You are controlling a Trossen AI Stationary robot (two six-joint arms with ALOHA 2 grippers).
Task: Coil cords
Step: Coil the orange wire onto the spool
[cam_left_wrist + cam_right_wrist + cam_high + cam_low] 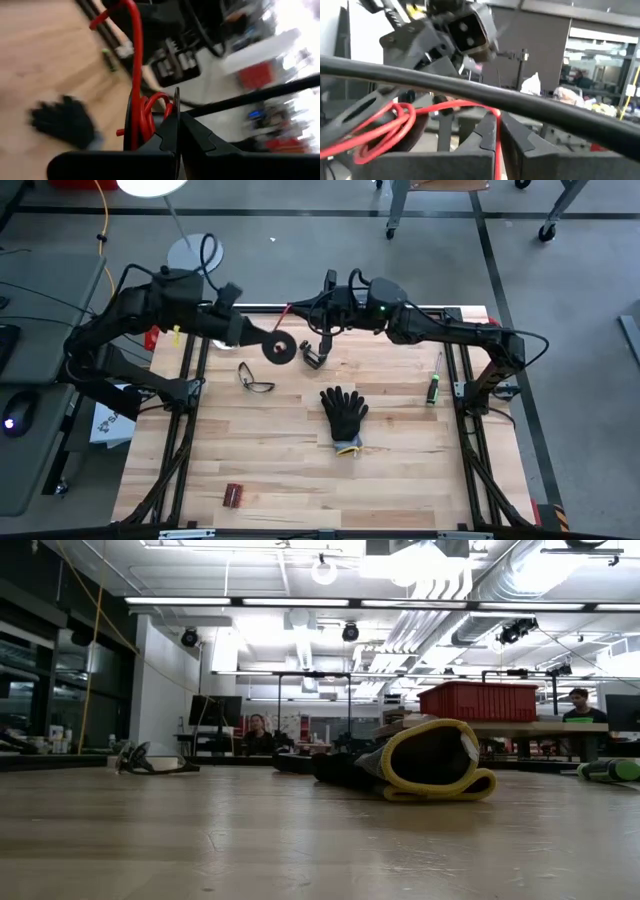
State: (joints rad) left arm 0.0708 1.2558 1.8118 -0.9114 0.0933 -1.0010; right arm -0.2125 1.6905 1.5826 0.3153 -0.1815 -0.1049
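In the upper middle of the high view, held above the bench (300,470), the left end effector (268,346) is clamped on the black spool (279,349), presumably to steady it for winding. Just to its right, the right end effector (320,345) is pinched on the free end of the red cord (385,127), which runs taut between them. Glasses (256,377), glove (344,414) and screwdriver (435,383) lie lower down.

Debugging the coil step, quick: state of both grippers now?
Left gripper: shut on the black spool.
Right gripper: shut on the red cord.
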